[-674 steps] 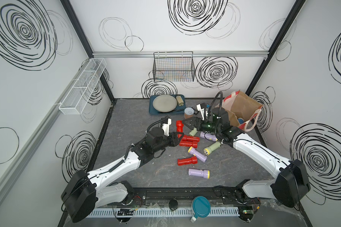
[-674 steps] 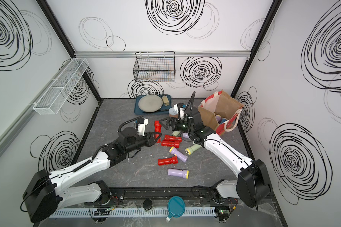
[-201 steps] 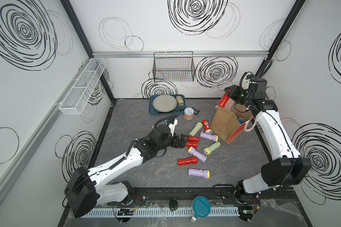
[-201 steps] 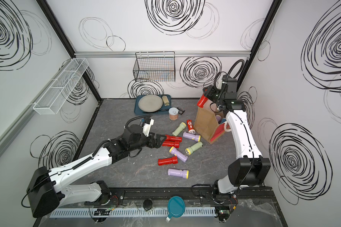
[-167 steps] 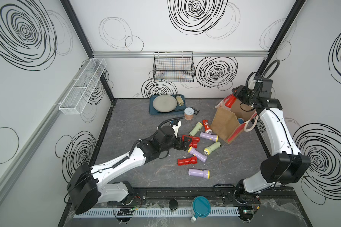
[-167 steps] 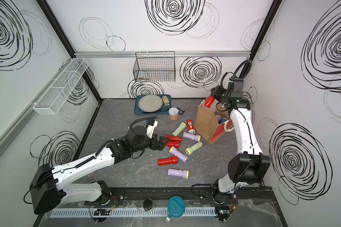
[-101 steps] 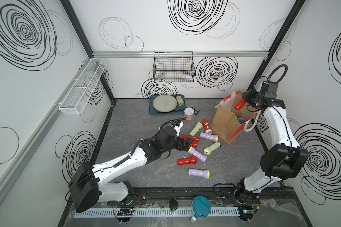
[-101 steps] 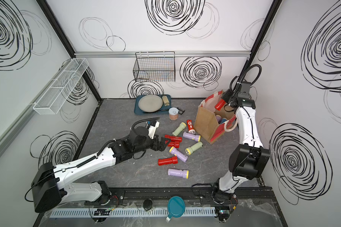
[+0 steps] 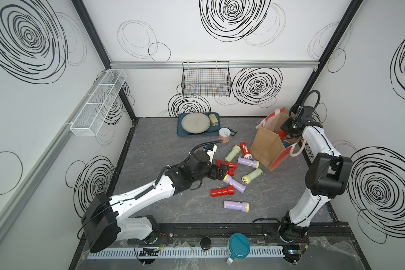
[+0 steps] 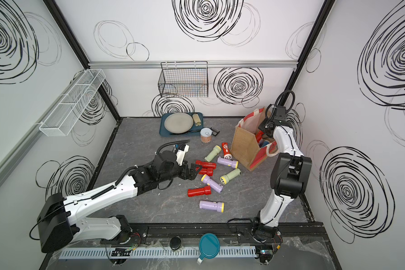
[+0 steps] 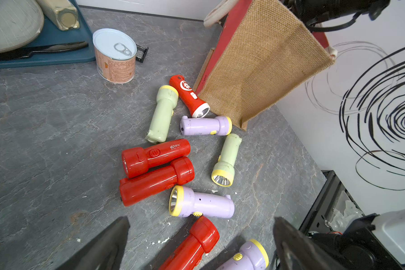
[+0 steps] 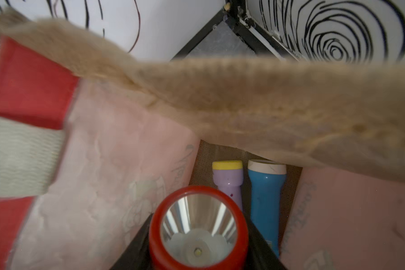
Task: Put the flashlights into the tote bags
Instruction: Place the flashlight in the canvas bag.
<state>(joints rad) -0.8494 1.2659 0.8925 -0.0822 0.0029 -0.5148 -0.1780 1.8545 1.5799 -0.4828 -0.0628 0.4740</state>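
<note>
right gripper (image 12: 198, 254): closed on a red plastic flashlight (image 12: 198, 224), inside the mouth of the boxy brown jute tote bag (image 9: 265, 145).
left gripper (image 9: 221, 171): jaws wide, empty, over loose red flashlights (image 11: 154, 170).
risk: sagging jute rim (image 12: 243, 98) could catch the drop.

Both top views overlook the whole table (image 9: 150, 145); wrist views sit close: left over flashlights (image 11: 154, 182), right inside tote bag (image 12: 267, 105).

Bright, even light, soft shadows; right wrist view blurs the near tote bag (image 12: 243, 98).
</note>
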